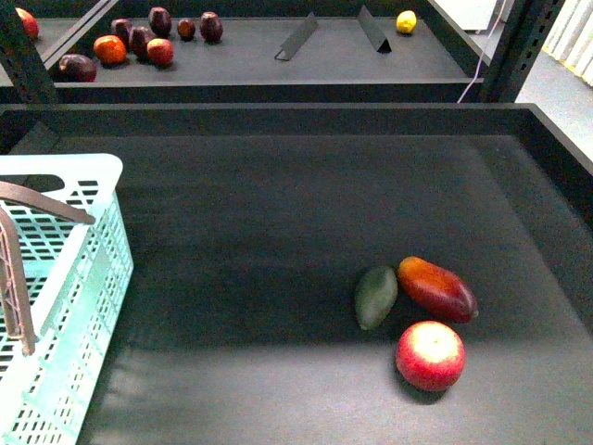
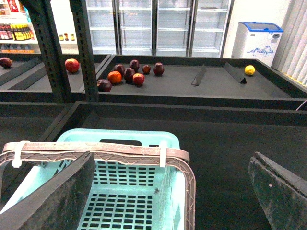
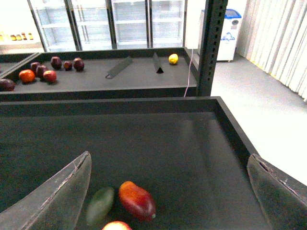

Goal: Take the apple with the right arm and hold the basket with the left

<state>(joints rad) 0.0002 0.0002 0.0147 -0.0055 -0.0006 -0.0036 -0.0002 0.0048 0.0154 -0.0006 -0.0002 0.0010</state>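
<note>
The red apple (image 1: 430, 355) with its pale patch lies on the dark tray at the front right, beside a red-orange mango (image 1: 437, 288) and a green oval fruit (image 1: 375, 297). In the right wrist view only the apple's top (image 3: 116, 225) shows at the frame edge. My right gripper (image 3: 168, 191) hangs open above the tray, and the mango (image 3: 137, 200) lies between its fingers' lines. The mint-blue basket (image 1: 65, 306) stands at the front left. My left gripper (image 2: 168, 191) is open over the basket's rim (image 2: 189, 191) and brown handle (image 2: 96, 151), touching neither. Neither arm shows in the front view.
A raised wall (image 1: 278, 111) bounds the tray at the back. Behind it, a second shelf holds several dark and red fruits (image 1: 139, 42), a yellow lemon (image 1: 406, 21) and two slanted dividers (image 1: 296, 39). A metal post (image 3: 211, 48) stands at the tray's far right corner.
</note>
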